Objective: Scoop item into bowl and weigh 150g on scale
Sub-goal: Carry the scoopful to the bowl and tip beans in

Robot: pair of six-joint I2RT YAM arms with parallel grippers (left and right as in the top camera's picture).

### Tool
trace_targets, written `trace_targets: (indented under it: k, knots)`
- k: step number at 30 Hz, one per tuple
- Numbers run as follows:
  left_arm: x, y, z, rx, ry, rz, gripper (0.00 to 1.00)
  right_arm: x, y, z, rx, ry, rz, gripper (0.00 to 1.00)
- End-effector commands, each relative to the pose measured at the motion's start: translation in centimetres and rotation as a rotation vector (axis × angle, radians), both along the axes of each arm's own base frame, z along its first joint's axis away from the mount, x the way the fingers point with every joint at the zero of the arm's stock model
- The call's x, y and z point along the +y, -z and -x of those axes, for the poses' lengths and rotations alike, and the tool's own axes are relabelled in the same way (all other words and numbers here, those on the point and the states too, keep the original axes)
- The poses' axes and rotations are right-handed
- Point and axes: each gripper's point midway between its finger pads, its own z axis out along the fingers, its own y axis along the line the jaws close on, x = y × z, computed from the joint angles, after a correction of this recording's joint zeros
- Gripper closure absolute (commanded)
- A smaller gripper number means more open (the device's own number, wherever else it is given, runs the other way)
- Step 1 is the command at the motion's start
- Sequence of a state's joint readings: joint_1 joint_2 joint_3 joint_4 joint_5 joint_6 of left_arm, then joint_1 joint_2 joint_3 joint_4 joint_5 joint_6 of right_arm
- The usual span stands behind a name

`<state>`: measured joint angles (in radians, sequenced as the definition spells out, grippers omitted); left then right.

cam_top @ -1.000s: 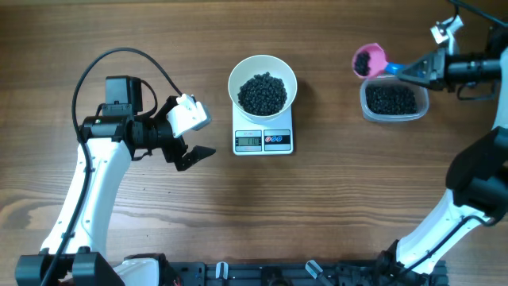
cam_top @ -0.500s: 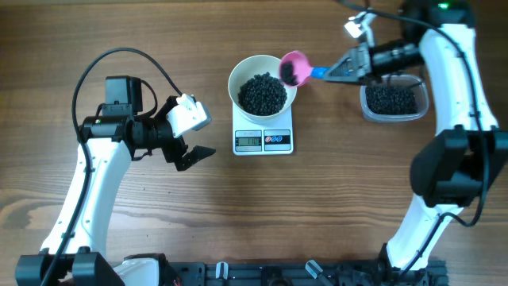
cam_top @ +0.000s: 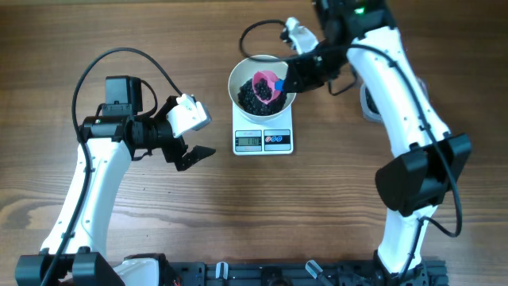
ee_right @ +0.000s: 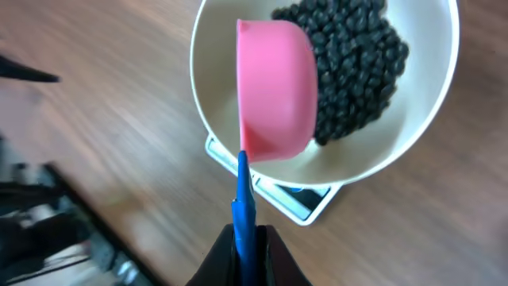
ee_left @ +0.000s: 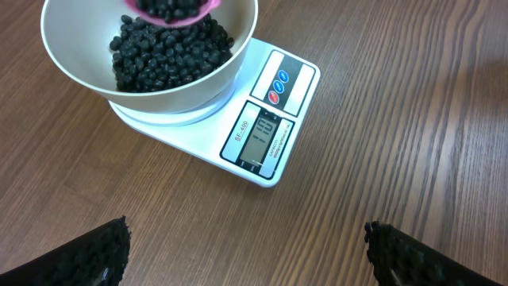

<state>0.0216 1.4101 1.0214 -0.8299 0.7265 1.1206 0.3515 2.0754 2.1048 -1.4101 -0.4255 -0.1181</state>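
The white bowl (cam_top: 235, 79) stands on the white scale (cam_top: 263, 140) and holds a heap of black beans (cam_top: 249, 95). My right gripper (cam_top: 292, 78) is shut on the blue handle of a pink scoop (cam_top: 267, 84). The scoop hangs tilted over the bowl's right half with beans in its cup. In the right wrist view the scoop (ee_right: 274, 87) shows its pink underside above the bowl (ee_right: 432, 103) and beans (ee_right: 357, 63), and the gripper (ee_right: 248, 246) clamps the handle. My left gripper (cam_top: 195, 135) is open and empty, left of the scale (ee_left: 270, 119), facing the bowl (ee_left: 238, 48).
A clear tub (cam_top: 366, 106) is at the right, almost wholly hidden behind my right arm. Wood tabletop surrounds the scale. My left arm's cable loops at the far left (cam_top: 87, 75).
My right arm has swung left, carrying the pink scoop from above the tub to over the bowl and tilting it. The left arm has not moved.
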Motion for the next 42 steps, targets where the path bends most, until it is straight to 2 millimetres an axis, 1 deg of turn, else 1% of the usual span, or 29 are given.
trace_targets:
  k: [1, 7, 11, 15, 16, 21, 29, 32, 34, 35, 38, 41, 42]
  knots:
    - [0.0, -0.1, -0.1, 0.003, -0.005, 0.006, 0.0, -1.1, -0.8, -1.3, -0.131, 0.042, 0.161, 0.96]
    - [0.0, -0.1, -0.1, 0.003, -0.005, 0.006, 0.0, -1.3, -0.8, -2.6, -0.267, 0.033, 0.327, 0.96]
    - [0.0, -0.1, -0.1, 0.003, -0.005, 0.006, 0.0, 0.0, -1.3, -3.3, -0.358, -0.032, 0.358, 0.96]
    - [0.0, -0.1, -0.1, 0.003, -0.005, 0.006, 0.0, 0.6, -1.3, -3.2, -0.39, -0.067, 0.39, 0.96]
    - [0.0, -0.1, -0.1, 0.003, -0.005, 0.006, 0.0, 0.7, -1.4, -3.1, -0.417, -0.091, 0.437, 0.96]
    - [0.0, -0.1, -0.1, 0.003, -0.005, 0.006, 0.0, 0.5, -1.9, -2.9, -0.48, -0.105, 0.563, 0.96]
    - [0.0, -0.1, -0.1, 0.003, -0.005, 0.006, 0.0, 1.0, -1.8, -2.6, -0.482, -0.117, 0.563, 0.96]
    - [0.0, -0.1, -0.1, 0.003, -0.005, 0.006, 0.0, 1.6, -1.9, -2.2, -0.468, -0.126, 0.514, 0.96]
    - [0.0, -0.1, -0.1, 0.003, -0.005, 0.006, 0.0, 1.7, -2.6, -2.1, -0.47, -0.121, 0.482, 0.96]
    - [0.0, -0.1, -0.1, 0.003, -0.005, 0.006, 0.0, 1.5, -3.1, -2.1, -0.478, -0.111, 0.476, 0.96]
    - [0.0, -0.1, -0.1, 0.003, -0.005, 0.006, 0.0, 0.4, -5.4, -2.0, -0.509, -0.075, 0.432, 0.96]
    - [0.0, -0.1, -0.1, 0.003, -0.005, 0.006, 0.0, -1.3, -7.9, -2.0, -0.512, 0.015, 0.341, 0.96]
    - [0.0, -0.1, -0.1, 0.003, -0.005, 0.006, 0.0, -2.5, -9.0, -2.1, -0.508, 0.065, 0.303, 0.96]
